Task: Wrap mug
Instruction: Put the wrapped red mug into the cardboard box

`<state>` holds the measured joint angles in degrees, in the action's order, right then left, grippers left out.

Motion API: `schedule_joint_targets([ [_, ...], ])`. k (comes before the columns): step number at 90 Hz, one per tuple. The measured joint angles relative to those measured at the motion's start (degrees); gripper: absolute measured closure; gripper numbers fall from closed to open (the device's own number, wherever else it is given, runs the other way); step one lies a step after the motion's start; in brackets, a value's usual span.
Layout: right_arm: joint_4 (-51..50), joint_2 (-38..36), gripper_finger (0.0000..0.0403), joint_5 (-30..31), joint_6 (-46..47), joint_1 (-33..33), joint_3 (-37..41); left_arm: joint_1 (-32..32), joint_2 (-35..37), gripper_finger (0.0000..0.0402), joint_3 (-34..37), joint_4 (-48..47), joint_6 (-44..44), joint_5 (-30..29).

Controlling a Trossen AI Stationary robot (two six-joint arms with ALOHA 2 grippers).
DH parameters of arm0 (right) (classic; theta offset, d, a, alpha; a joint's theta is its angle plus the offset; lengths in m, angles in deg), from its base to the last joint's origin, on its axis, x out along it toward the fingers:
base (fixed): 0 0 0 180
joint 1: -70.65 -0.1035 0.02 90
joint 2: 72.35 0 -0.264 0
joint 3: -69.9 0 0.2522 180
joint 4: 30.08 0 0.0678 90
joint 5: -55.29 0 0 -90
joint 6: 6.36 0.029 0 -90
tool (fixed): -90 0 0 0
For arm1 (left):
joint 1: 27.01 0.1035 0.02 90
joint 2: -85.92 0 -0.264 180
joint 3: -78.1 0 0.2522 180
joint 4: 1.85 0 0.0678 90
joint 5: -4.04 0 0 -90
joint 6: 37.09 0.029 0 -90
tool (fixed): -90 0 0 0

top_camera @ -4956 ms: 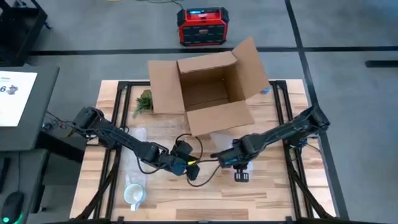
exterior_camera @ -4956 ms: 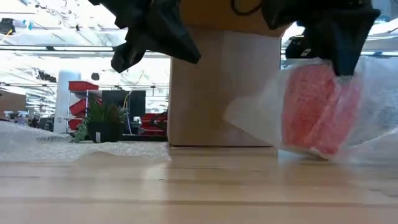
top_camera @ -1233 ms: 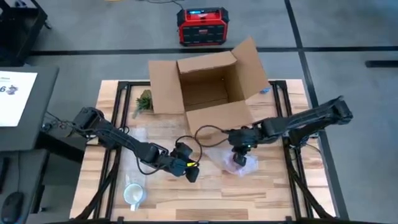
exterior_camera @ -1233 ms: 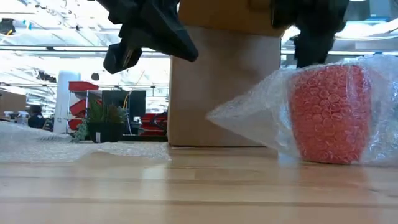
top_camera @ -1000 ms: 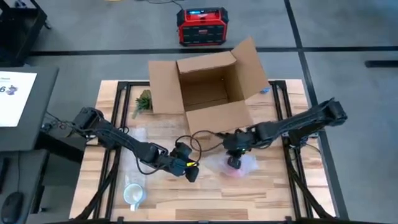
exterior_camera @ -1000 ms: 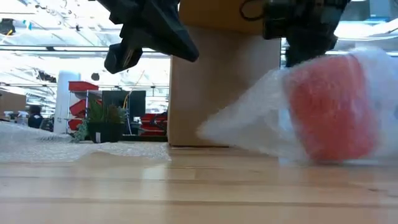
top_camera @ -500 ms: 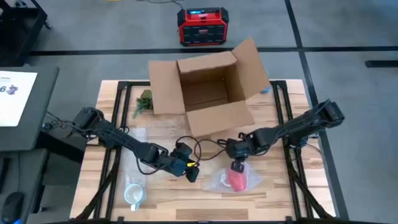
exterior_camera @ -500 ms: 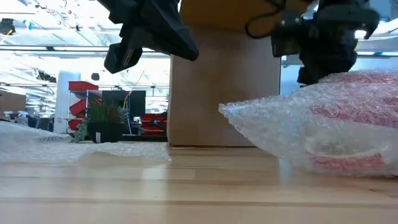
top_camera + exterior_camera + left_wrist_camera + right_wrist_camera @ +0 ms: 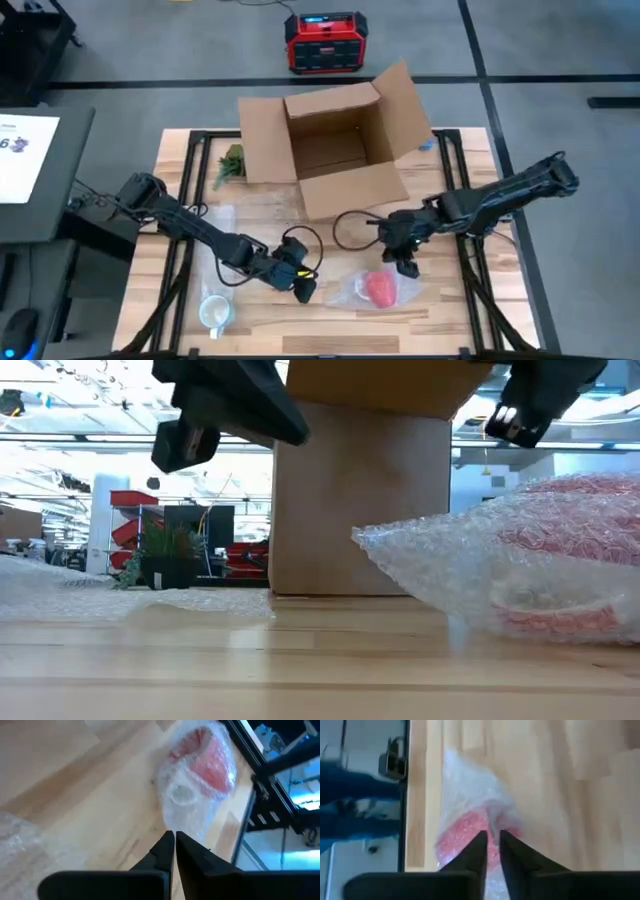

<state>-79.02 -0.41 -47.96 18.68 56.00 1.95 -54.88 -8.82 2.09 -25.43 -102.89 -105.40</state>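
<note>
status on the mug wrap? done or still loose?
Done: the red mug lies on its side on the wooden table, inside clear bubble wrap. In hand: nothing; the right gripper hangs just above it, the left gripper beside it, both shut and empty. Left: the wrap looks loose, one end trailing; the white mug is bare.

Digit "6" on white sheet (image 9: pixel 22 150) at left edge, nothing else legible
</note>
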Motion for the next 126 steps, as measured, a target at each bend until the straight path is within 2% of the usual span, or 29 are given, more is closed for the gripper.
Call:
schedule_joint_targets([
  [13,5.2,4.1,0.0248,-10.1,-2.4,2.5,2.4,-2.1,0.0,0.0402,-2.7,0.1,0.9,0.2],
  [24,6.3,7.9,0.0184,-13.8,-4.4,3.2,2.4,-3.1,0.0,0.0402,-4.6,-0.8,1.3,0.1],
  [32,7.7,11.0,0.0153,-15.8,-5.8,3.2,2.4,-3.4,0.0,0.0402,-5.5,-2.0,1.3,0.0],
  [41,9.3,14.0,0.014,-16.8,-6.2,3.0,2.4,-3.8,0.0,0.0402,-6.4,-3.8,1.3,0.1],
  [63,11.4,20.1,0.0139,-17.9,-7.0,2.0,2.2,-3.7,0.0,0.0402,-6.4,-4.8,0.3,0.0],
  [73,12.6,22.0,0.0157,-19.7,-6.9,0.4,2.0,-3.7,0.0,0.0402,-6.4,-6.0,-0.6,-0.1],
  [81,14.0,22.7,0.0197,-20.3,-5.7,-1.2,2.1,-3.5,0.0,0.0402,-6.5,-5.6,-0.6,-1.9],
  [92,14.3,22.1,0.0286,-20.8,-2.1,-2.9,2.1,-2.8,0.0,0.0402,-9.9,-5.2,2.6,-5.8],
  [101,14.2,19.7,0.0367,-22.2,1.5,-4.8,2.2,-2.8,0.1,0.0402,-14.5,-5.4,9.0,-8.0],
  [115,11.0,11.7,0.0371,-18.3,7.7,-9.1,2.7,-3.2,0.1,0.0402,-23.8,-5.4,20.8,-7.8],
  [126,8.7,3.0,0.0371,-19.0,12.7,-13.6,2.4,-3.3,0.1,0.0402,-32.3,-5.2,29.8,-8.5],
])
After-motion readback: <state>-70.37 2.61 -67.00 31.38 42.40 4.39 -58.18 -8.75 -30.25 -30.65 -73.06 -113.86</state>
